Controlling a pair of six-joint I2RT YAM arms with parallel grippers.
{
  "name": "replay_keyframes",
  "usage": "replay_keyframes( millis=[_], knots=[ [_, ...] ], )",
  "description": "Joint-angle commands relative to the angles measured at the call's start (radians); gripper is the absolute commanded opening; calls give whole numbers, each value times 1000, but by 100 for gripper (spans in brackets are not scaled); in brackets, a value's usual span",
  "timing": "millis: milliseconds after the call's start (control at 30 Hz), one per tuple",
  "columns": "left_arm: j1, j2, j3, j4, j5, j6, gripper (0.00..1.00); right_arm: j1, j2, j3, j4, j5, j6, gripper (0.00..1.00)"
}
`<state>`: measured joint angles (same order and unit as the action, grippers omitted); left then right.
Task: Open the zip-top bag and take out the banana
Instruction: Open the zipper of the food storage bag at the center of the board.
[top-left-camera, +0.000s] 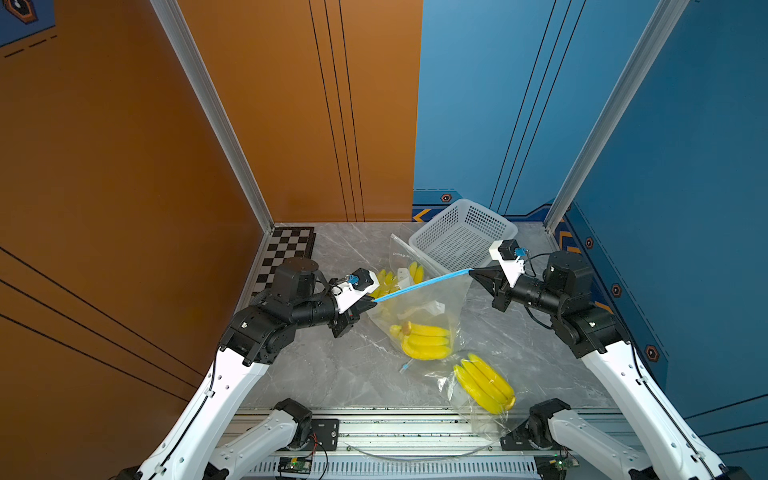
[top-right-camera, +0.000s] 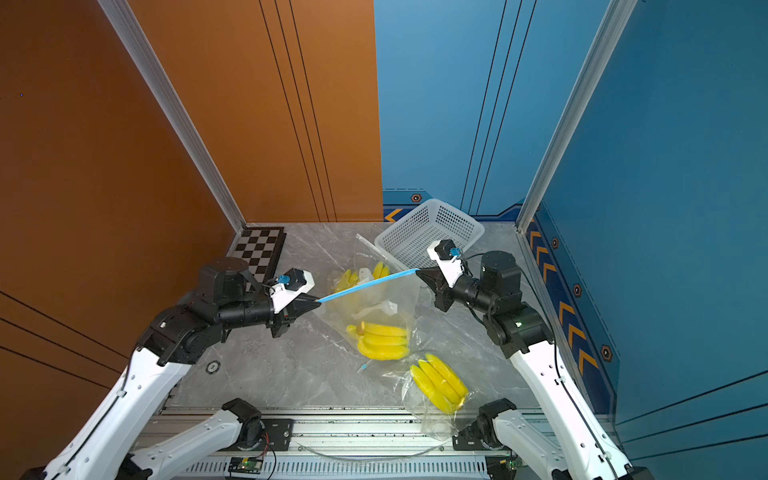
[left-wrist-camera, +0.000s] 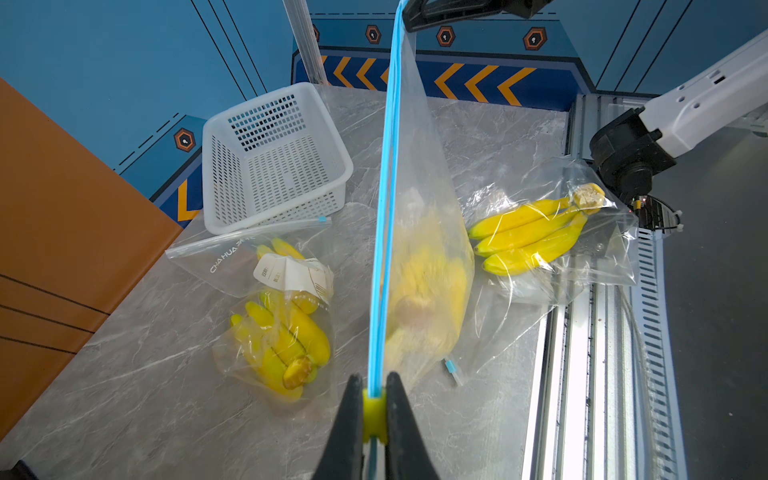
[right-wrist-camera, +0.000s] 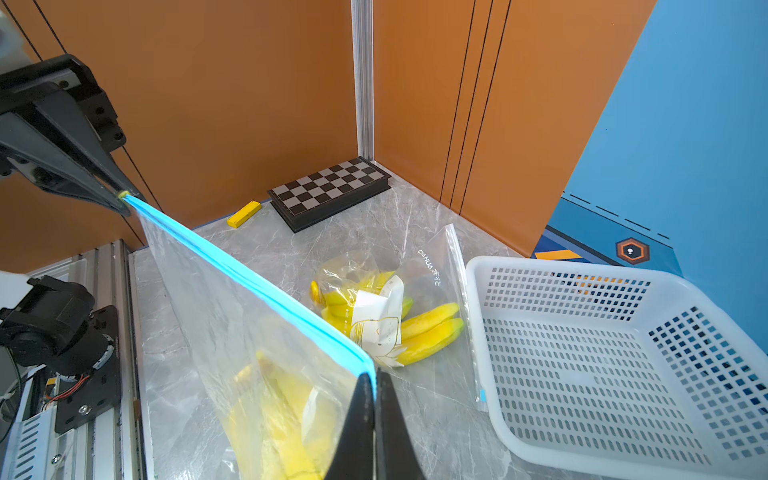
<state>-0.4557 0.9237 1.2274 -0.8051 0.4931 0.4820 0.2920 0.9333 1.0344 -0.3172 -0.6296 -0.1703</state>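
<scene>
The clear zip-top bag (top-left-camera: 436, 301) hangs between my two grippers in both top views, its blue zip strip (top-left-camera: 424, 284) pulled taut. My left gripper (left-wrist-camera: 374, 380) is shut on the yellow slider (left-wrist-camera: 374, 415) at the strip's left end. My right gripper (right-wrist-camera: 374, 374) is shut on the strip's other corner. The strip (right-wrist-camera: 249, 282) looks closed along its length. A yellow banana bunch (top-left-camera: 426, 341) lies in the bag's bottom, which rests on the table. In the left wrist view the bunch (left-wrist-camera: 428, 291) is blurred behind the plastic.
A white perforated basket (top-left-camera: 486, 220) stands at the back right. One more bagged banana bunch (top-left-camera: 401, 272) lies behind the held bag, another (top-left-camera: 484, 384) at the front edge. A chessboard (top-left-camera: 286, 253) and a yellow block (right-wrist-camera: 244, 214) lie at the back left.
</scene>
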Motion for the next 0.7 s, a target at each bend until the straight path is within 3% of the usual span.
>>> replay_keyframes(
  millis=[0, 300, 333, 400, 433, 467, 500, 667],
  knots=[
    [23, -29, -3, -93, -47, -2, 6, -41, -4, -10, 56, 56, 30, 0],
    [27, -25, 22, -94, -22, -11, 0, -49, -9, -14, 58, 11, 70, 0],
    [24, -17, 37, -95, -13, -11, 0, -48, -6, 0, 50, -5, 91, 4],
    [9, -2, 64, -94, 9, -8, 0, -44, -7, 42, 14, -2, 135, 46],
    [-5, 11, 78, -94, 9, -7, 0, -37, -10, 72, -19, 29, 151, 64],
    [-21, 23, 88, -94, 4, -6, 0, -28, -10, 100, -56, 59, 165, 75],
    [-44, 39, 98, -94, -5, -6, 0, -18, -4, 143, -105, 86, 175, 80],
    [-209, 112, 110, -95, -100, 13, 0, 63, 72, 343, -327, 148, 270, 81]
  ],
)
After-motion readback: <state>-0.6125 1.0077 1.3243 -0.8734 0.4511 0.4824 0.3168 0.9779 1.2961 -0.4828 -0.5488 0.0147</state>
